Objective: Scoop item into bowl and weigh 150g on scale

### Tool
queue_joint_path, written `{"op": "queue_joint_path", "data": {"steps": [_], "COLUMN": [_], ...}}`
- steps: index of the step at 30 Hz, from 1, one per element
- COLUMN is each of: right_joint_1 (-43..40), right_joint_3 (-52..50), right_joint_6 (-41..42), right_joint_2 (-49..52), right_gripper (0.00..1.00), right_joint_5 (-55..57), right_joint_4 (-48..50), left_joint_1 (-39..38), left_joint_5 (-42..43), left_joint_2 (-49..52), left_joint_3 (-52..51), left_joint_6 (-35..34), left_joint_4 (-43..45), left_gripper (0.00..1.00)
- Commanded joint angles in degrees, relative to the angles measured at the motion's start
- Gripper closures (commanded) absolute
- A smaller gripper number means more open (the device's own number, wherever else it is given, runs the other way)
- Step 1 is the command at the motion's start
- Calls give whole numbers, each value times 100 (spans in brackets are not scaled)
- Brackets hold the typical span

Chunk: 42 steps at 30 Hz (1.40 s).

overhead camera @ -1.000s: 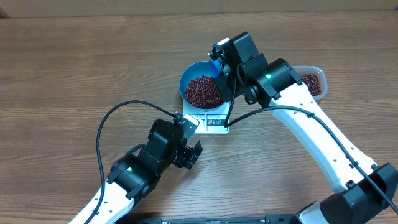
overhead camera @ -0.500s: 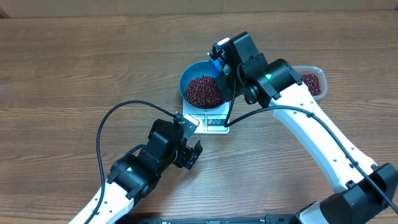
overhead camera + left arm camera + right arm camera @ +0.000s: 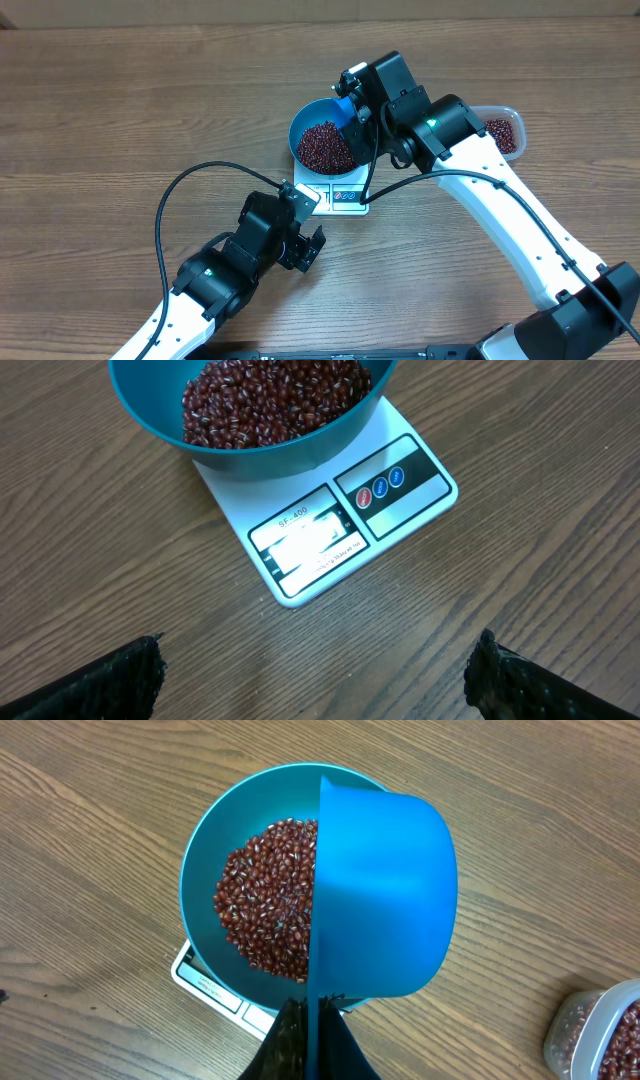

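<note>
In the left wrist view the top edge cuts off the bowl (image 3: pixel 240 458) and its beans (image 3: pixel 270 400). Glare washes out the display (image 3: pixel 305 548) of the scale (image 3: pixel 225 500). Only the tips of the left gripper (image 3: pixel 320 695) show, at the 2 bottom corners. In the right wrist view the scoop (image 3: pixel 385 900) hides the bowl's right half. The scale shows 1 corner, and the lower right edge crops the tub (image 3: pixel 600 1030).

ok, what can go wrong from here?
1. The scoop seems to overhang the bowl rim, so beans could fall on the table.
2. Glare washes out the scale display in the left wrist view, so an overshoot may go unseen.
3. The scoop sits close over the bowl, and a bump could shift the bowl on the scale.
</note>
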Motion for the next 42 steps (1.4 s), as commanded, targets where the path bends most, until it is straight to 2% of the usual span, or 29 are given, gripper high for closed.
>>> {"op": "queue_joint_path", "data": {"steps": [1, 17, 22, 42], "right_joint_1": [-7, -4, -4, -7], "right_joint_3": [142, 142, 142, 142], "right_joint_6": [35, 22, 144, 315], "right_joint_2": [-118, -109, -109, -109], "right_gripper": [96, 96, 96, 96], "right_joint_5": [-31, 245, -258, -407], "right_joint_4": [74, 76, 44, 15], "left_joint_1": [24, 24, 24, 24], "left_joint_5": [-52, -52, -52, -52], "left_joint_2": [28, 28, 28, 28], "left_joint_3": [-42, -42, -42, -42], "left_joint_6": [-17, -17, -17, -17], "left_joint_4": [2, 4, 4, 4], "left_gripper": [0, 0, 0, 0]}}
